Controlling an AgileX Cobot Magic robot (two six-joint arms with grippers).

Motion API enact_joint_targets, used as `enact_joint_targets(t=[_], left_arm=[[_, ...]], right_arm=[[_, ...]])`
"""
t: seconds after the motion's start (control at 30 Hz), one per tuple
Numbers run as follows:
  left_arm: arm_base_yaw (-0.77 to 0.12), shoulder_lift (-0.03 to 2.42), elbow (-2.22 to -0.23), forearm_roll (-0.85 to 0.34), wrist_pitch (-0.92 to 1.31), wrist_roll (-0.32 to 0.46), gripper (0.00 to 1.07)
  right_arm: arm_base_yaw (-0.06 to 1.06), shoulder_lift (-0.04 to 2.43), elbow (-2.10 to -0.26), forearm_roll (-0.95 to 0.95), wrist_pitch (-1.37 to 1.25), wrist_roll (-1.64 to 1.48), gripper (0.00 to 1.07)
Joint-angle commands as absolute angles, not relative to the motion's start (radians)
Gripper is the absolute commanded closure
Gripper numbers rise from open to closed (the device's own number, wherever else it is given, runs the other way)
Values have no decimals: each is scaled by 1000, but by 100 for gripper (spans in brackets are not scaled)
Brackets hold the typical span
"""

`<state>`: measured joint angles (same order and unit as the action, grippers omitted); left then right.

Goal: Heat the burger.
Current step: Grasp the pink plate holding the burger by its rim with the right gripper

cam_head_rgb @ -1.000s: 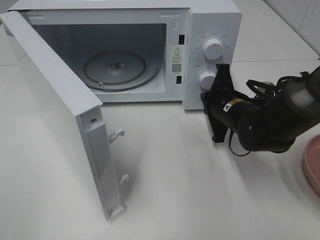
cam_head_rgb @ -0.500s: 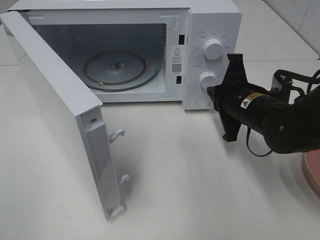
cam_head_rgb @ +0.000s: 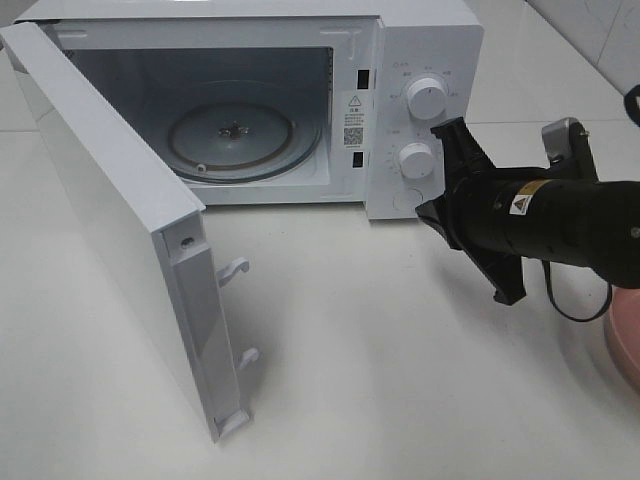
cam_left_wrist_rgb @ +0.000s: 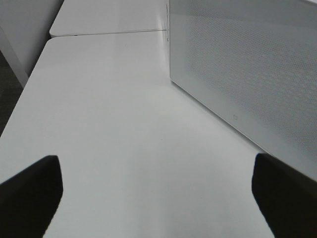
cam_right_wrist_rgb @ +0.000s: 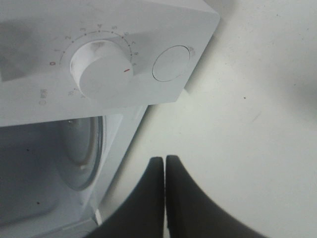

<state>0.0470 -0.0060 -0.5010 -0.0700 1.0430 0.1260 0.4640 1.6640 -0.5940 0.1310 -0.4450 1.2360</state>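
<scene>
Exterior high view: we see the microwave door (cam_head_rgb: 100, 190) open, the right gripper (cam_right_wrist_rgb: 165, 161) pinched closed near the lower knob (cam_head_rgb: 416, 160), the left gripper (cam_left_wrist_rgb: 154, 166) out of view.

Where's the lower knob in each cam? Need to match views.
Exterior high: lower knob on the microwave's panel, under the upper knob.
Left wrist: not in it; only the open door shows.
Right wrist: beside the round button, ahead of the shut right gripper.
Shared landmark: the microwave; its turntable shows in exterior and right wrist.
</scene>
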Motion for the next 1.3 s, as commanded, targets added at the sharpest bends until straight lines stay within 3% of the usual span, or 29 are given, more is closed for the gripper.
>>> enact_joint_targets(t=[0.03, 0.67, 1.13, 1.23, 1.3], left_arm=[[43, -28, -498, -71, 1041, 126, 10], [43, -28, -498, -71, 1041, 126, 10], [43, -28, -498, -71, 1041, 126, 10], [43, -28, -498, -71, 1041, 126, 10], [43, -28, -498, -71, 1041, 126, 10]], right_arm=[[458, 1594, -592, 121, -327, 1069, 106], [458, 1390, -593, 121, 68, 555, 100], [458, 1385, -626, 37, 438, 307, 94], [456, 1385, -653, -9, 514, 273, 87], [456, 1385, -673, -61, 563, 255, 72]])
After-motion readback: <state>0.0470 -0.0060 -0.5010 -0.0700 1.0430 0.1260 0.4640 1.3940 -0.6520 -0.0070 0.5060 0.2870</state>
